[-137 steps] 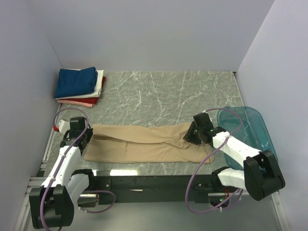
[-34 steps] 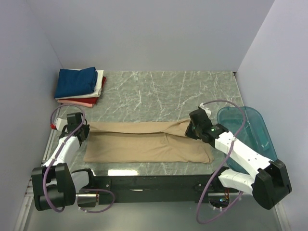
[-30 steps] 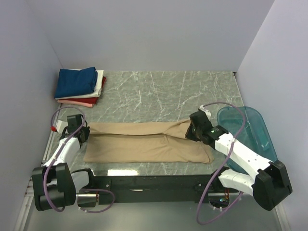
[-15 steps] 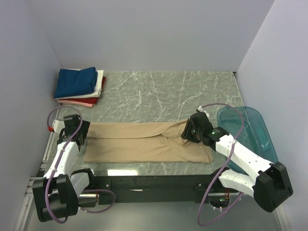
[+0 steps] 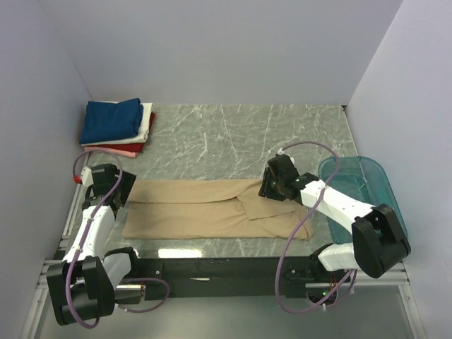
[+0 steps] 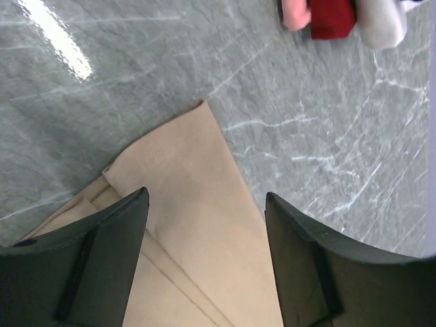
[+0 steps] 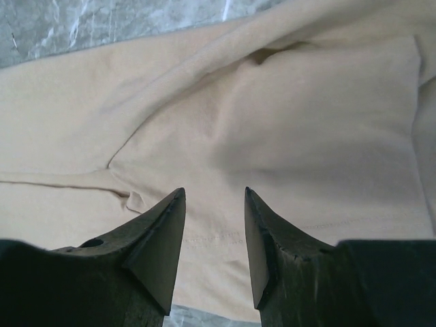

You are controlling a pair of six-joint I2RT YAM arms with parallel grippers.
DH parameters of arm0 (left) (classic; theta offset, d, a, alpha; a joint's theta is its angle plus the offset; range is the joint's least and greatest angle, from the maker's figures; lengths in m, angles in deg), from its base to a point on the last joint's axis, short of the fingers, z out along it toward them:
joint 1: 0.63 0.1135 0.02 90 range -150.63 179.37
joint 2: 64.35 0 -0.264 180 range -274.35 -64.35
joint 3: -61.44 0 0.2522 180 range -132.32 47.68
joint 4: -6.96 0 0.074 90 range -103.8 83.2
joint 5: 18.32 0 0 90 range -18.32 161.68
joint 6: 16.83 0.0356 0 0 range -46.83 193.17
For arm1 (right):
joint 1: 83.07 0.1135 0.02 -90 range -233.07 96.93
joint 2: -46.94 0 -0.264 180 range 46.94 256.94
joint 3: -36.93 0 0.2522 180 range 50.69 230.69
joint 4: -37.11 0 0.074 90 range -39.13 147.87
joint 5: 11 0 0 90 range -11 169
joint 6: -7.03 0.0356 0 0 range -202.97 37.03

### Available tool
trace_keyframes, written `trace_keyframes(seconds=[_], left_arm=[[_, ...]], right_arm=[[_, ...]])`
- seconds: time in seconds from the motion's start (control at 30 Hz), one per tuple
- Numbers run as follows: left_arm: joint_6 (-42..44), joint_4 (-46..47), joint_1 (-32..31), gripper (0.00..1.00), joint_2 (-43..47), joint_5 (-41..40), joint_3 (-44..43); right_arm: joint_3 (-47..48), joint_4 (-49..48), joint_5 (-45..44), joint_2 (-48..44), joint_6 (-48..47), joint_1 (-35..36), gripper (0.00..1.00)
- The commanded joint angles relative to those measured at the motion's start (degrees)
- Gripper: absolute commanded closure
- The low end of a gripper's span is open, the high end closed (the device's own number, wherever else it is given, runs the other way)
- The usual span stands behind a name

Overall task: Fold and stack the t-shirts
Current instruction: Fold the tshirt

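Two grippers, jaws parted and empty: left gripper (image 6: 204,204) angled down over tan t-shirt (image 5: 191,210) corner, right gripper (image 7: 214,197) stretched inward, low above its right-hand fold.

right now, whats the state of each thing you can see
tan t-shirt: laid flat, folded lengthwise into a long band, not yet stacked
folded stack: four folded shirts piled in the far-left corner, navy on top
teal tub: upright, open-topped
left end effector: open, over the shirt's left end
right end effector: open, over the shirt's right part, gripping nothing
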State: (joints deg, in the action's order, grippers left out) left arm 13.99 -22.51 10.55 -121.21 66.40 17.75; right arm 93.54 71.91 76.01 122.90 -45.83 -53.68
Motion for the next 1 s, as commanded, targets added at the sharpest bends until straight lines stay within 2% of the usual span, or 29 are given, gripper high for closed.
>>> trace_keyframes(seconds=[0.0,0.13,0.17,0.23,0.4,0.53,0.73,0.97], left_arm=[[3.1,1.55,-0.02,0.26,0.61,2.81,-2.76],[5.3,4.27,-0.63,0.28,1.57,7.02,-2.85],[5.47,4.45,-1.24,0.28,1.58,7.56,-2.94],[6.44,5.77,-3.95,0.29,1.4,8.79,-3.37],[7.67,5.6,-13.79,0.29,-1.58,7.91,-6.62],[7.67,6.74,-20.74,0.29,-3.87,8.35,-8.3],[8.2,8.14,-25.15,0.29,-5.89,9.67,-9.53],[8.9,8.67,-26.56,0.29,-6.51,11.25,-9.88]], right_arm=[[-0.31,-3.11,0.71,-0.81,0.12,1.19,0.53],[-0.49,2.5,-7.55,-3.18,2.31,1.55,0.53],[-0.49,3.56,-11.04,-3.8,2.84,1.46,0.53],[-1.27,6.02,-12.66,-5.38,4.42,-0.11,0.53],[-7.33,5.95,-6.97,-8.54,4.52,-9.93,0.55],[-11.29,5.86,-5.02,-11.45,5.65,-13.56,0.55],[-13.67,5.24,-5.71,-12.6,8.29,-15.85,0.55],[-15.07,1.91,-6.77,-11.45,10.14,-16.55,0.56]])
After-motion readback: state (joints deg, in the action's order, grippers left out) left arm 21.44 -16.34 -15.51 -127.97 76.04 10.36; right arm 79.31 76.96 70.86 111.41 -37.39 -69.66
